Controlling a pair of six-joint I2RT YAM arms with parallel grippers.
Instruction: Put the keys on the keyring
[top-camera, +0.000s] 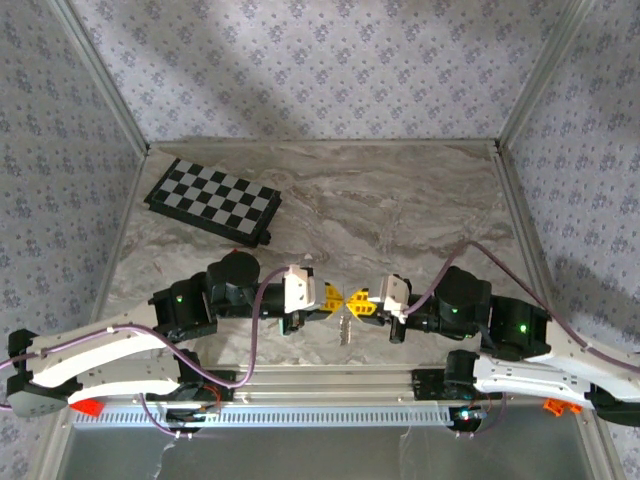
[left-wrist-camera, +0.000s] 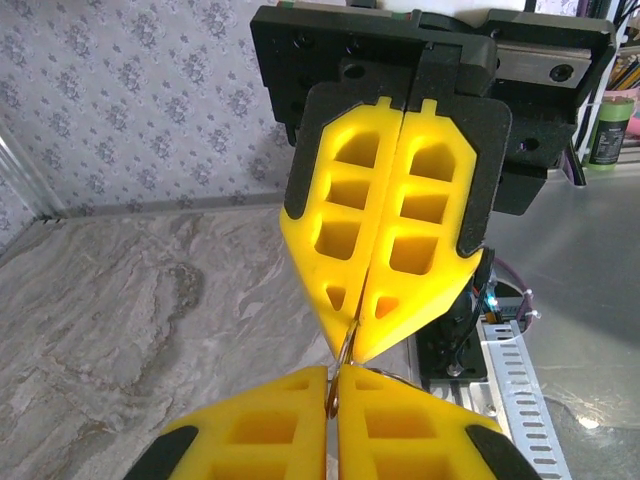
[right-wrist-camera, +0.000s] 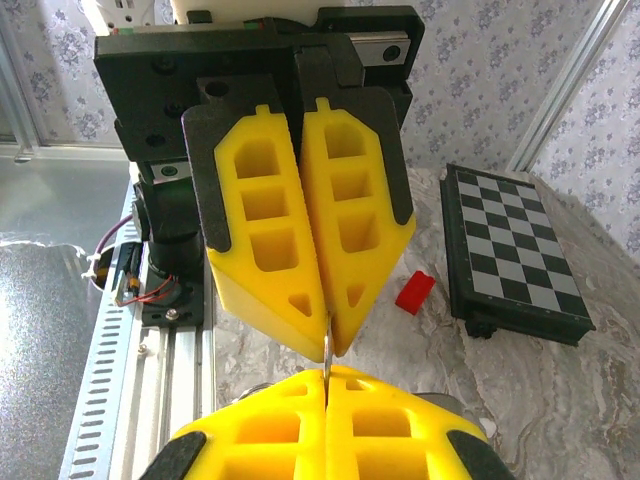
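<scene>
My left gripper (top-camera: 335, 298) and right gripper (top-camera: 357, 303) meet tip to tip well above the marble table (top-camera: 400, 200) near its front edge. In the left wrist view my left gripper (left-wrist-camera: 335, 378) is shut on the keyring (left-wrist-camera: 345, 355), a thin silvery wire loop. The loop runs up into the shut tips of the right gripper (left-wrist-camera: 356, 345). From the right wrist, a thin metal sliver of the keyring (right-wrist-camera: 326, 360) bridges my right gripper (right-wrist-camera: 326, 374) and the left gripper (right-wrist-camera: 330, 340). A small pale piece (top-camera: 345, 331) hangs below the tips. The key's mint-green head is hidden.
A folded chessboard (top-camera: 212, 200) lies at the back left, also in the right wrist view as the chessboard (right-wrist-camera: 510, 250), with a small red block (right-wrist-camera: 414, 292) beside it. A slotted metal rail (top-camera: 300, 412) runs along the front edge. Patterned walls enclose the table.
</scene>
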